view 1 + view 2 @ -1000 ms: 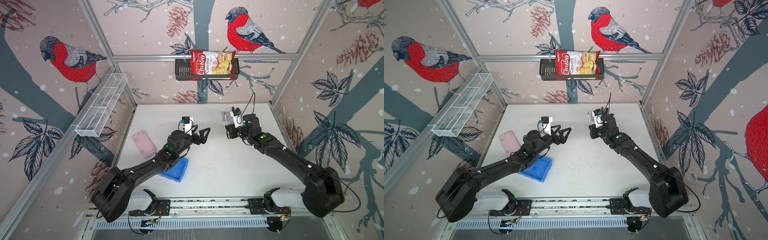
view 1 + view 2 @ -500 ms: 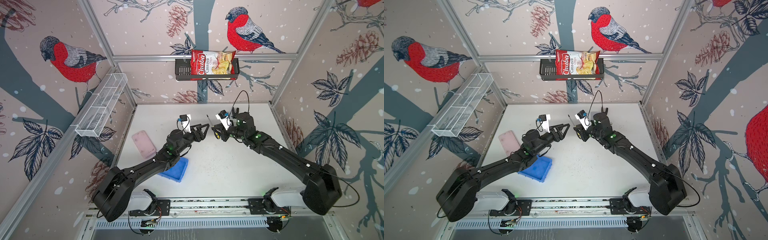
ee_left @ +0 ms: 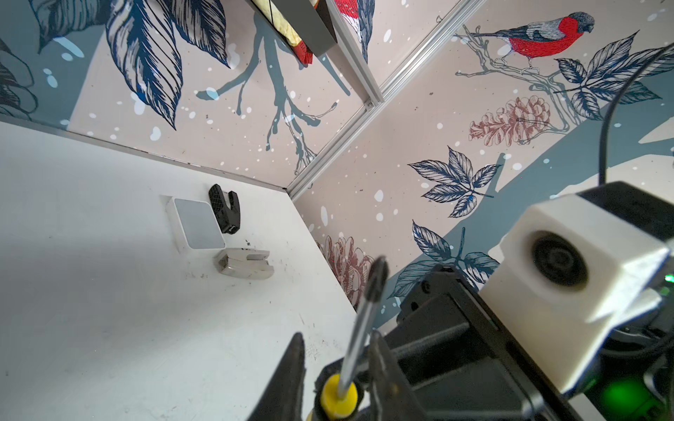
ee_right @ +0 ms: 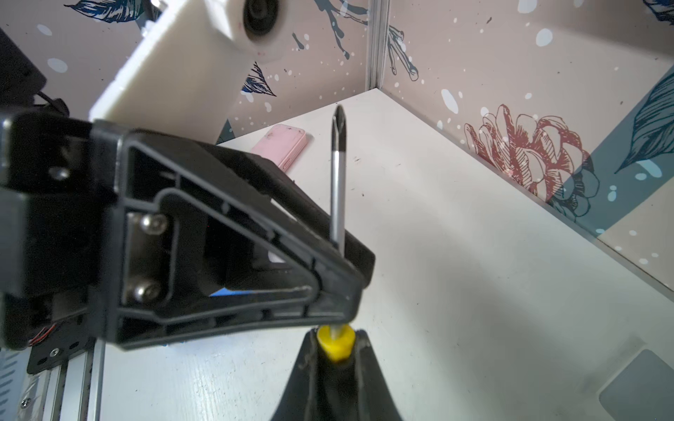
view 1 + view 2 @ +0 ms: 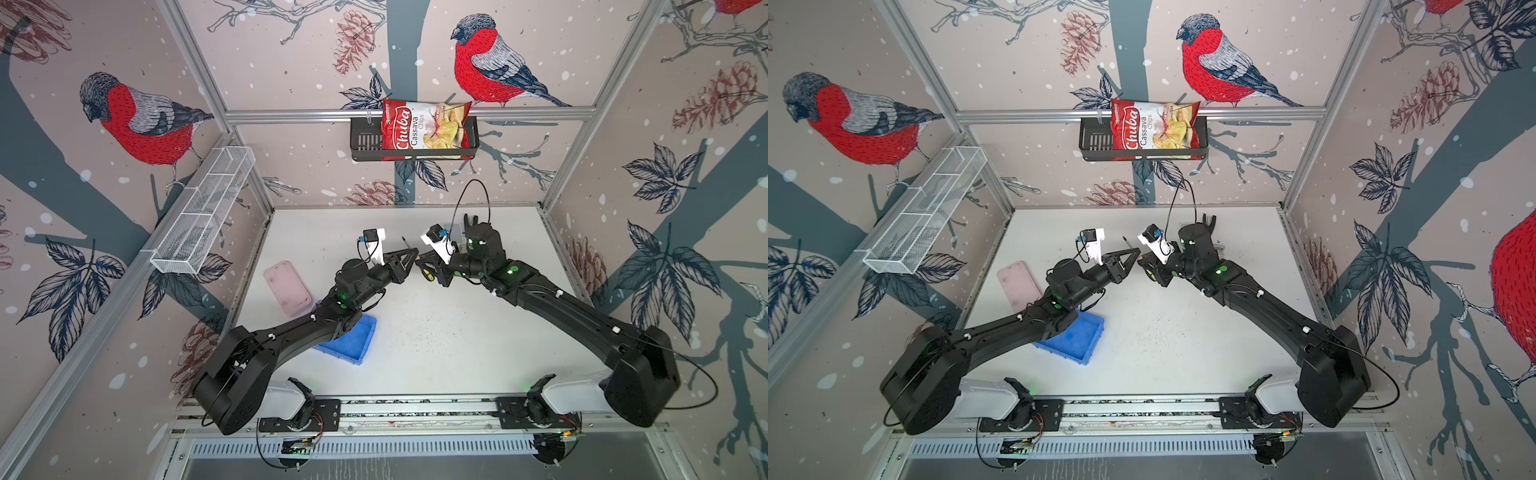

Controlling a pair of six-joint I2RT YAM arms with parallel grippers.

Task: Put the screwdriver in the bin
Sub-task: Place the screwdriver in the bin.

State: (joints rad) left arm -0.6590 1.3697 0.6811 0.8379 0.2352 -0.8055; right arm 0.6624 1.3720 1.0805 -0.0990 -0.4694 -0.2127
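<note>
The screwdriver (image 5: 428, 272) has a yellow-and-black handle and a thin shaft (image 4: 338, 182) pointing up and back. It hangs above the table's middle in both top views. My right gripper (image 4: 335, 339) is shut on its handle (image 5: 1148, 270). Tip to tip with it, my left gripper (image 5: 411, 255) has its jaws on either side of the shaft (image 3: 364, 317) just above the handle. One finger lies against the shaft and a gap shows at the other finger (image 3: 291, 364). The blue bin (image 5: 353, 345) sits near the front left, partly under my left arm.
A pink flat container (image 5: 287, 287) lies left of the bin. At the back right a white square box (image 3: 198, 224), a black clip (image 3: 226, 209) and a grey stapler (image 3: 244, 262) lie together. A wire basket (image 5: 203, 212) and a chips bag (image 5: 424, 129) hang on the walls.
My right arm carried the screwdriver leftward to the middle. My left gripper, wide open before, has narrowed its jaws around the shaft.
</note>
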